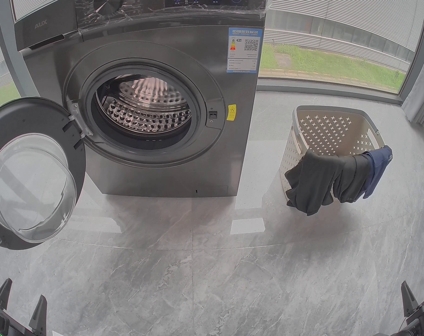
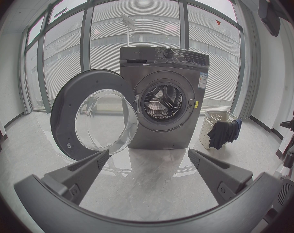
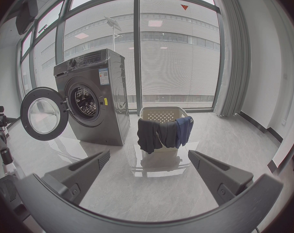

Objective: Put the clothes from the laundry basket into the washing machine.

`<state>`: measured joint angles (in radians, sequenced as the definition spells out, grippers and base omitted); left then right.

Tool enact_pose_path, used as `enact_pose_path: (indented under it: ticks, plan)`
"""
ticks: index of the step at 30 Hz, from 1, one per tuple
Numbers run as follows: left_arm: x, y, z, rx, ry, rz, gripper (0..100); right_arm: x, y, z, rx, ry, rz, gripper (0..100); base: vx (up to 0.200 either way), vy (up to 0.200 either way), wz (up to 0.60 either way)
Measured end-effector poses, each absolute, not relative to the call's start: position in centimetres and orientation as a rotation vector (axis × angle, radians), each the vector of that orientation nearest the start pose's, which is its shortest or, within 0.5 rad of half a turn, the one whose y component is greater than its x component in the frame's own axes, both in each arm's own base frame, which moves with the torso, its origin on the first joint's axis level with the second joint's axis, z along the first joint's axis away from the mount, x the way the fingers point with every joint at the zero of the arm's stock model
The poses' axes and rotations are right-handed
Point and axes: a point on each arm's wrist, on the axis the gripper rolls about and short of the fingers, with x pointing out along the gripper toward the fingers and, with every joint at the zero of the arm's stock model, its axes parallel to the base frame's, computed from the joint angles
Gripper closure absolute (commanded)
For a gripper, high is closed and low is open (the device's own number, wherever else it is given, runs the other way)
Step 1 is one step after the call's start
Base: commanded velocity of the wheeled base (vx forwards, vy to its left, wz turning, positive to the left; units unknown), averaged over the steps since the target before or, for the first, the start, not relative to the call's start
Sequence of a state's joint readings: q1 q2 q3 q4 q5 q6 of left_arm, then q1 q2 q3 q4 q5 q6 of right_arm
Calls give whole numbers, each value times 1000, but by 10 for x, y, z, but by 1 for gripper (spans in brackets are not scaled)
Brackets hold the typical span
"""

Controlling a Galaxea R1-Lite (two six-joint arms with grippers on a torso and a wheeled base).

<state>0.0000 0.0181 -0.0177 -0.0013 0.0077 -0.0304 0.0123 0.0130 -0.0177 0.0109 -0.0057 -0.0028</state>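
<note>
A grey front-loading washing machine (image 1: 142, 94) stands at the back left, its round door (image 1: 32, 173) swung wide open and the steel drum (image 1: 144, 101) empty. To its right sits a cream laundry basket (image 1: 333, 127). Dark grey clothes (image 1: 321, 178) and a blue garment (image 1: 377, 166) hang over its near rim. My left gripper (image 1: 20, 304) is low at the near left, open and empty. My right gripper (image 1: 419, 290) is low at the near right, also open and empty. Both are well short of the basket (image 3: 161, 114) and the machine (image 2: 164, 97).
Glossy grey marble floor (image 1: 212, 267) stretches between me and the machine. Tall windows (image 1: 342, 33) run behind the basket, with a curtain (image 1: 422, 94) at the far right. The open door juts out over the floor on the left.
</note>
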Motion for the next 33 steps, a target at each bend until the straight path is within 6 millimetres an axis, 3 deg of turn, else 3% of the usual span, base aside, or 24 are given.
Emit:
enact_pose_path:
  ticks: [33]
  plan:
    - [-23,0,81,-29,-2,7,0,-23,0,80,-1,7,5,0,0,-200,0]
